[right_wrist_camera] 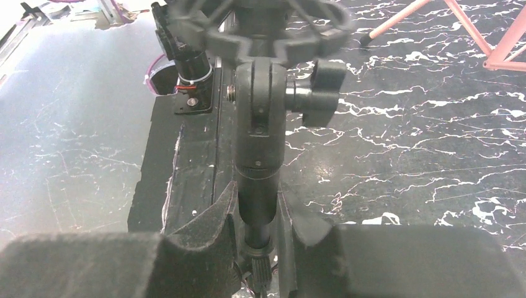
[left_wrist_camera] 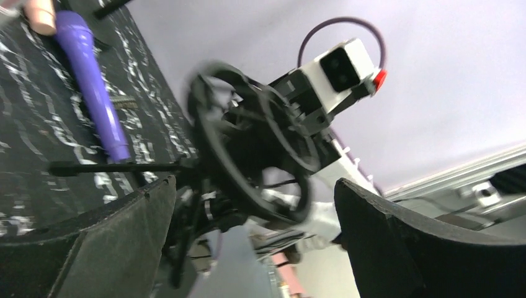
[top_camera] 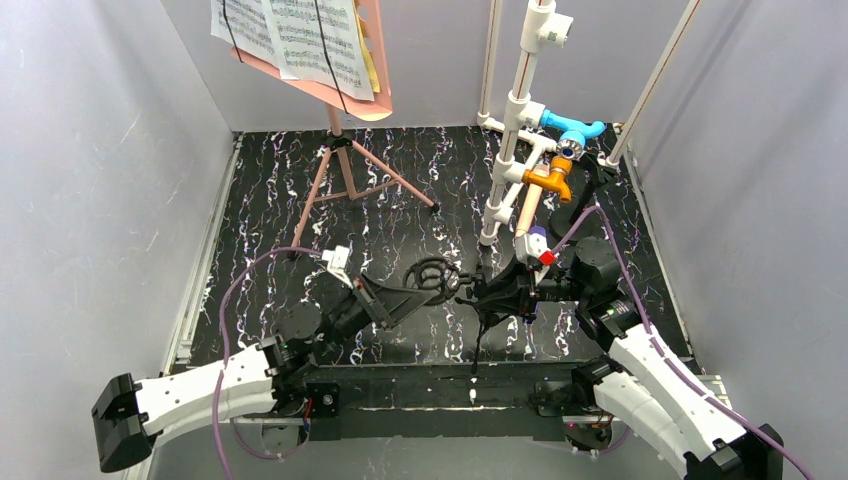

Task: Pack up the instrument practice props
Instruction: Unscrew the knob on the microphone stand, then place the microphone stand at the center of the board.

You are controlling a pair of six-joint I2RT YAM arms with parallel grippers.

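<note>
White arm shells (top_camera: 200,392), black joints (top_camera: 300,322), purple cables (top_camera: 228,300).

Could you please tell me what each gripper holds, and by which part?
The right gripper is shut on the small black tripod, clamping its stem below the pivot head. The left gripper is open, holding nothing.

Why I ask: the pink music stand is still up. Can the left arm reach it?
Probably yes: the left hand is open, and only bare table lies between it and the near leg of the stand. It must first back off the tripod in the right hand.
</note>
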